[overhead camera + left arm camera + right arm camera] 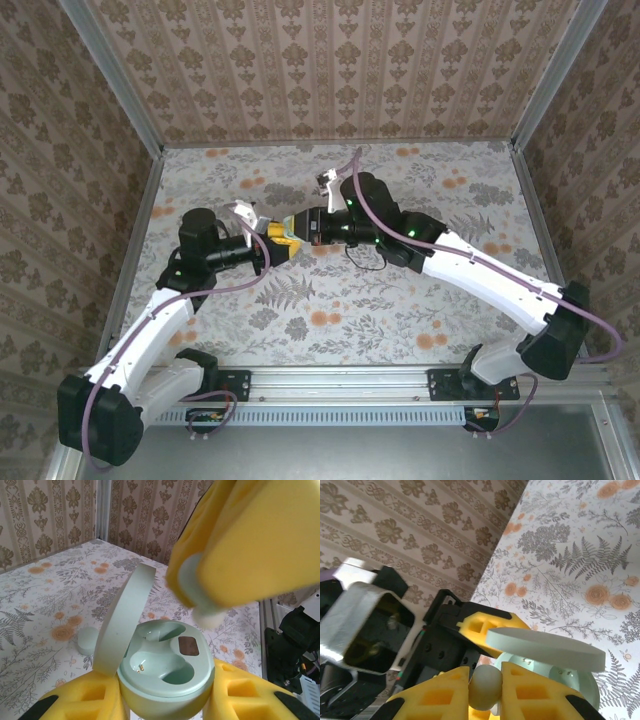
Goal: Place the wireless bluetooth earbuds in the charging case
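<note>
My left gripper is shut on the mint-green charging case, its yellow pads pressing both sides. The case's lid stands open on the left, and both wells are empty. My right gripper is shut on one pale earbud and holds it just above and beyond the case, close to the lid. In the left wrist view that earbud hangs over the case's far right rim. A second earbud lies on the table left of the case. In the top view the two grippers meet at mid-table.
The floral tabletop is walled by patterned panels, with a metal frame post at the far corner. The right arm's black links and cable lie just right of the grippers. Open table spreads right and forward.
</note>
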Action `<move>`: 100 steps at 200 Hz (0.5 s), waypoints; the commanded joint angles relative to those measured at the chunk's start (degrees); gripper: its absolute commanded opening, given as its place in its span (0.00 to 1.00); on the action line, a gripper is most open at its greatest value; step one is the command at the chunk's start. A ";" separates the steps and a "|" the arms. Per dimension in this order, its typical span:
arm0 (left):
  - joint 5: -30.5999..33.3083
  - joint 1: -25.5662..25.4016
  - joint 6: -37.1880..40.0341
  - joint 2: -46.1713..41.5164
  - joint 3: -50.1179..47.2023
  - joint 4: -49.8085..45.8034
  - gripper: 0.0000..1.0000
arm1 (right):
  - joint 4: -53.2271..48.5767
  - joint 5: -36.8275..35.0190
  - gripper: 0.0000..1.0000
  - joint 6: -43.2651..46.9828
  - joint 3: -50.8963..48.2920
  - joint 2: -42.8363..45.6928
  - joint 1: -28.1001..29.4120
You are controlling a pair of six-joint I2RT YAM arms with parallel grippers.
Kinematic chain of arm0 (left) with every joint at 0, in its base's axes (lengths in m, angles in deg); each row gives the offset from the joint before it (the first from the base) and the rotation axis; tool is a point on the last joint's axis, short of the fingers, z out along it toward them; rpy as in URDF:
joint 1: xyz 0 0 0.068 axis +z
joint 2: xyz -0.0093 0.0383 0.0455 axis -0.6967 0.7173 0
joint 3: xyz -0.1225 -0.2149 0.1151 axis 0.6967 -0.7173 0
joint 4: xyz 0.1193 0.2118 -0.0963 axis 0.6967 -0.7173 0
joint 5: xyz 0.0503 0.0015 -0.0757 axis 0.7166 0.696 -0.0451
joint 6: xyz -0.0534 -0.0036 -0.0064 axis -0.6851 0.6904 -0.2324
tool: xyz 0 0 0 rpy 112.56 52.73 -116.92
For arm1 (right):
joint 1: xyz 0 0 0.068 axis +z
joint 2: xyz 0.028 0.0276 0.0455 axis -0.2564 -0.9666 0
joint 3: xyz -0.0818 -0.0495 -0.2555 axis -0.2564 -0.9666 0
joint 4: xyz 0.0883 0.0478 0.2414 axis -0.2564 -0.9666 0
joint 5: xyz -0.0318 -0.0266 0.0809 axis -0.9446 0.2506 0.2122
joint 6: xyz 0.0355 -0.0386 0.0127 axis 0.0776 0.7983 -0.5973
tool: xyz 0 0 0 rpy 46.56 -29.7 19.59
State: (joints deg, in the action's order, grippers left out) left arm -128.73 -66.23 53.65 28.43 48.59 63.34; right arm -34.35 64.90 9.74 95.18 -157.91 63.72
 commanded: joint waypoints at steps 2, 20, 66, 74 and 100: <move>-0.11 -0.34 -0.87 0.15 1.72 1.92 0.15 | 0.96 1.27 0.18 0.17 1.86 -1.07 0.64; -0.31 -0.41 -1.09 0.33 1.67 2.18 0.15 | 0.92 0.71 0.18 1.05 2.06 -1.59 0.72; -0.46 -0.46 -2.19 0.36 2.14 3.58 0.15 | 0.09 -0.08 0.18 3.07 2.34 -2.85 0.98; -0.46 -0.42 -2.29 0.46 2.20 3.54 0.15 | -0.07 -0.18 0.19 3.35 2.33 -3.02 1.06; -0.37 -0.52 -2.47 0.47 2.45 3.71 0.15 | -1.17 -0.84 0.19 4.52 2.40 -3.44 1.41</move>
State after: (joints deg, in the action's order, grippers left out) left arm -128.76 -66.32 52.36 28.87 48.63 64.17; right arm -34.33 64.77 11.95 95.88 -160.47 64.39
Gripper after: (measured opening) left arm 0.323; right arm 0.193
